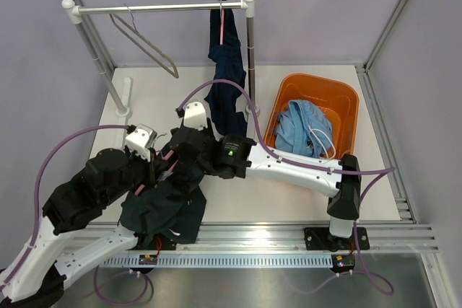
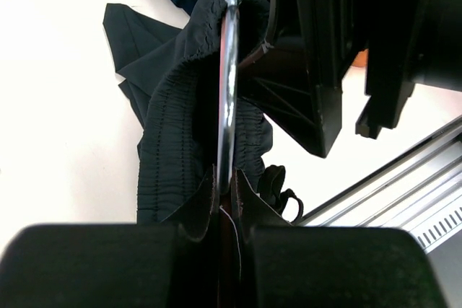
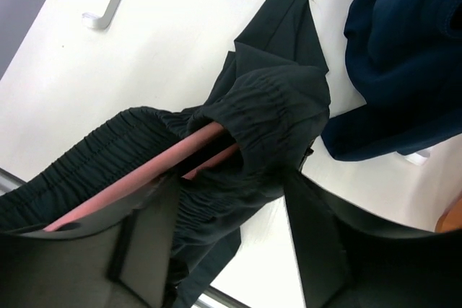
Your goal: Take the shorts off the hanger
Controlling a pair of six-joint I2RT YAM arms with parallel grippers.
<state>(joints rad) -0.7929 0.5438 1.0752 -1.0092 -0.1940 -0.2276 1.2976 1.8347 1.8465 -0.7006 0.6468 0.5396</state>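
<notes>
A black pair of shorts (image 1: pixel 162 210) is held up bunched over the table's near left, its waistband still round a pink hanger (image 3: pixel 144 178). My left gripper (image 1: pixel 155 167) (image 2: pixel 225 178) is shut on that hanger's chrome hook (image 2: pixel 228 91). My right gripper (image 1: pixel 177 151) (image 3: pixel 231 185) stands open, its jaws straddling the gathered black waistband (image 3: pixel 274 117); one jaw lies against the cloth and white table shows beside the other. A dark navy pair of shorts (image 1: pixel 225 77) hangs from a pink hanger on the rail. A light blue pair (image 1: pixel 303 128) lies in the orange basket.
A metal clothes rail (image 1: pixel 159 8) spans the back, with an empty wire hanger (image 1: pixel 144 45) hanging at its left. The orange basket (image 1: pixel 317 81) stands at the right. The rack's right post (image 1: pixel 250 63) stands by the navy shorts. An aluminium rail (image 1: pixel 289 239) runs along the near edge.
</notes>
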